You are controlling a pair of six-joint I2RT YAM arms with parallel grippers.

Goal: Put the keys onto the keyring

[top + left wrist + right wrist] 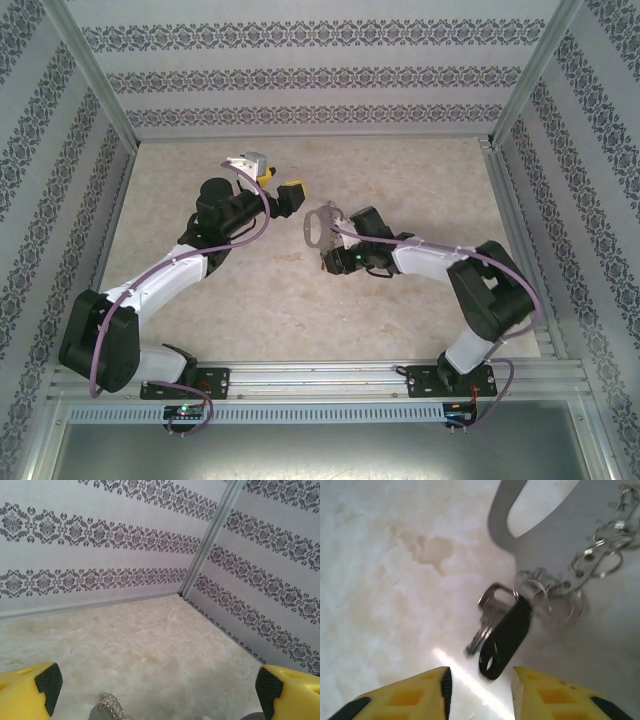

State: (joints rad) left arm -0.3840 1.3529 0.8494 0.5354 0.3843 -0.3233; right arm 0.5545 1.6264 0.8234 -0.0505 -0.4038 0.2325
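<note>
Right gripper (479, 680) jaws part-open with a narrow gap, gripping nothing. Keys (506, 630) lie just past its tips, against the small rings (540, 592) on the keyring (545, 545), mid table surface (250, 300), well off every edge. Left gripper (155, 685) jaws wide, empty, held well above the table.

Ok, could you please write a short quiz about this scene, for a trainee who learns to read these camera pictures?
1. True or false: the left tool is shut.
2. What lies on the table just ahead of the right tool? A) the keys B) a cup C) a screwdriver
3. In one word, what colour is the metal loop of the keyring?

Key: 1 false, its fingers stand wide apart. 2 A. 3 grey.
</note>
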